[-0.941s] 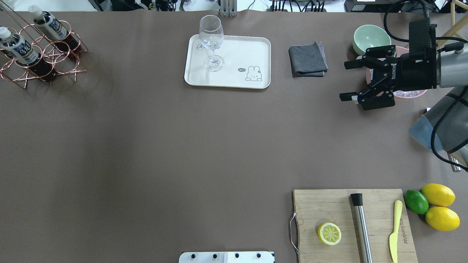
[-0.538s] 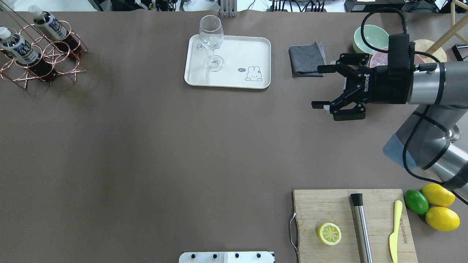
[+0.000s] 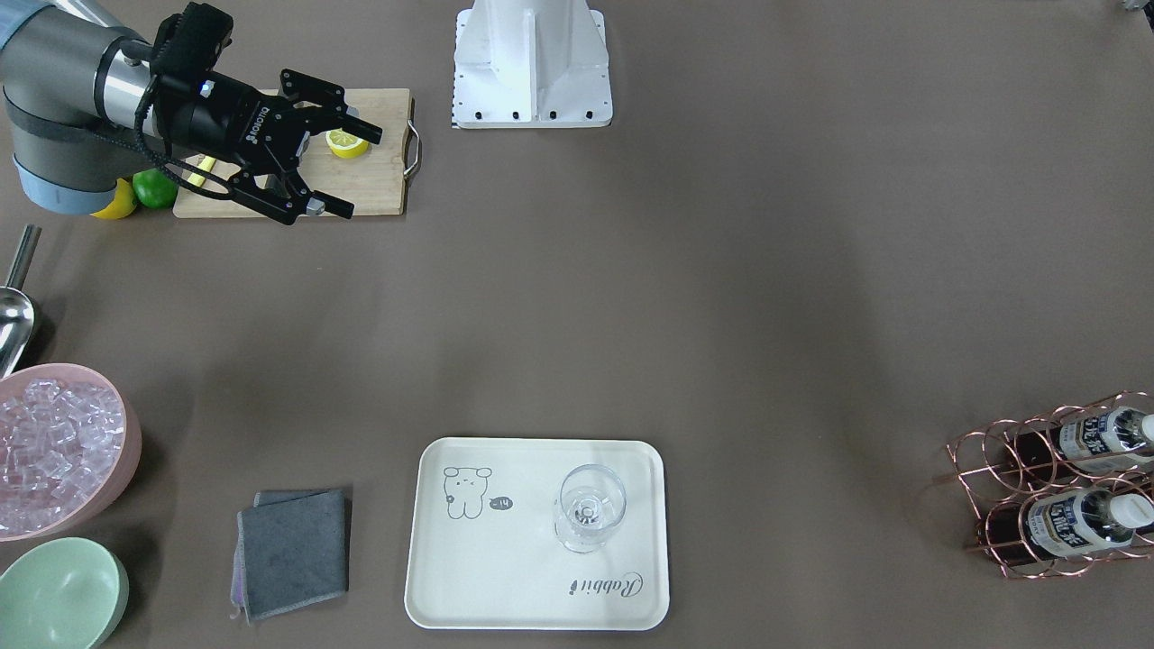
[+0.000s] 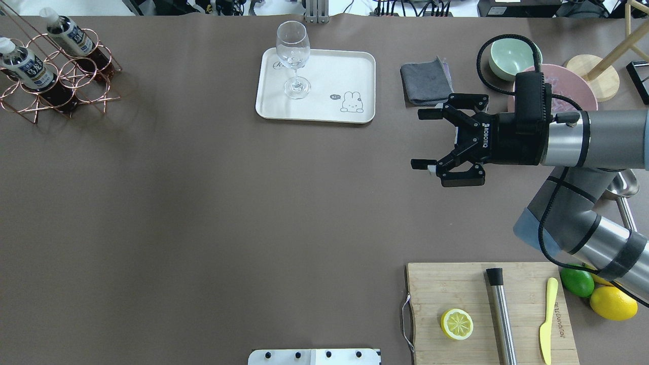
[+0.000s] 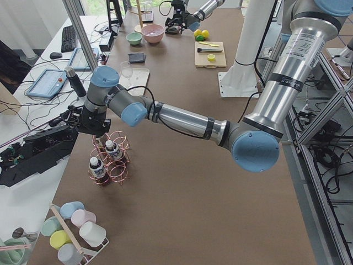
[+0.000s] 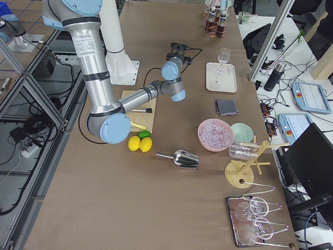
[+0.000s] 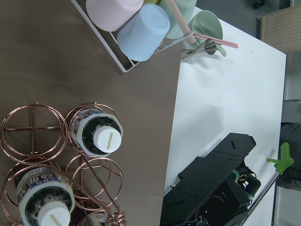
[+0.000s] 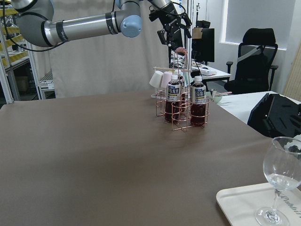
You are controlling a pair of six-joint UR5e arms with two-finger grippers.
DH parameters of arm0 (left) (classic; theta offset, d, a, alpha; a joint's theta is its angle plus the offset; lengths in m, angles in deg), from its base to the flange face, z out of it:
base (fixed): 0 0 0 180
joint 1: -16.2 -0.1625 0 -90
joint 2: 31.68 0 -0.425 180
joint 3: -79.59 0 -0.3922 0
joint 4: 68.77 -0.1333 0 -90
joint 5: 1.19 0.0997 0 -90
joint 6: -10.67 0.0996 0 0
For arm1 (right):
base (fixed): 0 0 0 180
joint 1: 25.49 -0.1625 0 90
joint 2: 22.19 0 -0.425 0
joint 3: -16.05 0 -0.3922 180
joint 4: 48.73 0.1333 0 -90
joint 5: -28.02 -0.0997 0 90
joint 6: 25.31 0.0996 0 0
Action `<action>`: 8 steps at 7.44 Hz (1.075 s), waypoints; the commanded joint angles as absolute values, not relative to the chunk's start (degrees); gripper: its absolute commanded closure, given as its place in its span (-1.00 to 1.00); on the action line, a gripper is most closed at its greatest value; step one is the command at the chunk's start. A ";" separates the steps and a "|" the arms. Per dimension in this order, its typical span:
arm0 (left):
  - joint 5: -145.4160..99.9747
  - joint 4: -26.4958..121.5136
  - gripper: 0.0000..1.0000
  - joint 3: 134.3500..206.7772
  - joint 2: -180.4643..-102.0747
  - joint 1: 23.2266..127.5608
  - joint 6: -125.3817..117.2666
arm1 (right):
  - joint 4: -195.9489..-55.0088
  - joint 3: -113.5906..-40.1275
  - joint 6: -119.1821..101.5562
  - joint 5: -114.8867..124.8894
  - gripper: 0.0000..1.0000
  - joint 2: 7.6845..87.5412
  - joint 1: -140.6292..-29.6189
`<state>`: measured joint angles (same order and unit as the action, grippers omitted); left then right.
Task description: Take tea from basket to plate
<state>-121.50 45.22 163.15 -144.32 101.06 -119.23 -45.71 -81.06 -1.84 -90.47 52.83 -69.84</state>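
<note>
Three tea bottles (image 4: 23,63) (image 4: 68,33) stand in the copper wire basket (image 4: 76,76) at the table's far left corner. They also show in the front view (image 3: 1082,527) and from above in the left wrist view (image 7: 104,138). My left gripper (image 8: 173,33) hovers above the basket's handle, looks open and holds nothing. The cream plate (image 4: 329,101) lies far centre. My right gripper (image 4: 420,139) is open and empty above bare table, right of the plate.
A wine glass (image 4: 293,56) stands on the plate's far left corner. A grey cloth (image 4: 426,83), green bowl (image 4: 507,50) and pink ice bowl (image 4: 573,86) lie far right. A cutting board (image 4: 456,289) with a lemon half sits near right.
My right gripper has moved left and toward the robot, from over the pink ice bowl to above bare table, still open. Bottles, basket and plate have not moved.
</note>
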 commanded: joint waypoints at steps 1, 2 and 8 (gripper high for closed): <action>-121.25 45.31 -0.94 163.35 -144.26 99.08 -123.53 | -45.74 -81.07 -1.76 -90.63 -1.00 53.04 -69.79; -120.90 45.31 -0.86 163.35 -144.35 98.03 -123.54 | -45.66 -81.16 -1.67 -90.80 -1.00 53.21 -69.70; -120.81 45.31 1.00 165.10 -142.78 97.06 -122.40 | -45.66 -80.81 -1.76 -90.72 -1.00 53.30 -69.70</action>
<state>-120.84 45.36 163.62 -144.11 96.93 -123.15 -45.66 -80.88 -1.76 -90.67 53.22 -69.70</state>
